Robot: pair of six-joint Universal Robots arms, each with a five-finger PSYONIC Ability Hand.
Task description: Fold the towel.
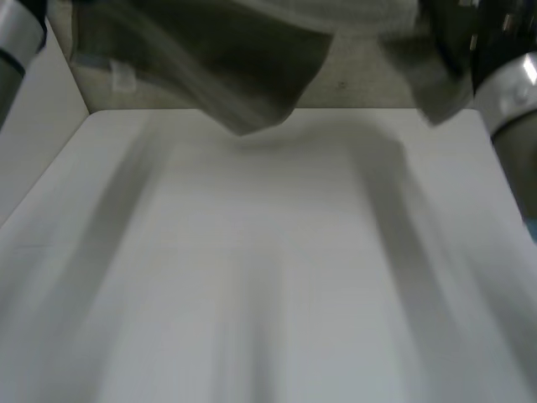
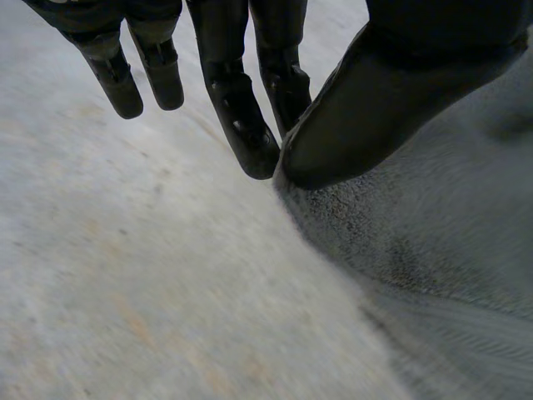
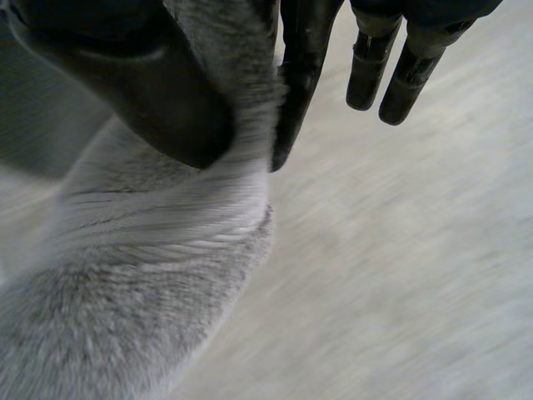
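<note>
The grey towel [image 1: 210, 59] hangs stretched between the two arms over the far edge of the white surface [image 1: 268, 277]. In the head view its lowest fold dips to about that edge, but whether it touches the surface cannot be told. A small white label [image 1: 124, 77] shows on the cloth near the left arm [image 1: 15, 42]; the right arm [image 1: 513, 99] stands at the other end.

In the left wrist view, the left hand [image 2: 383, 92] pinches an edge of the towel [image 2: 433, 250], with the thumb pressed on the cloth against one straight finger and the other fingers [image 2: 112, 71] held loose beside it.

In the right wrist view, the right hand [image 3: 141, 92] pinches the towel [image 3: 150, 283] the same way. Bunched cloth is clamped between the thumb and a straight finger, and the remaining fingers [image 3: 366, 71] are clear of it. The towel drapes down from the pinch in soft ridges.
</note>
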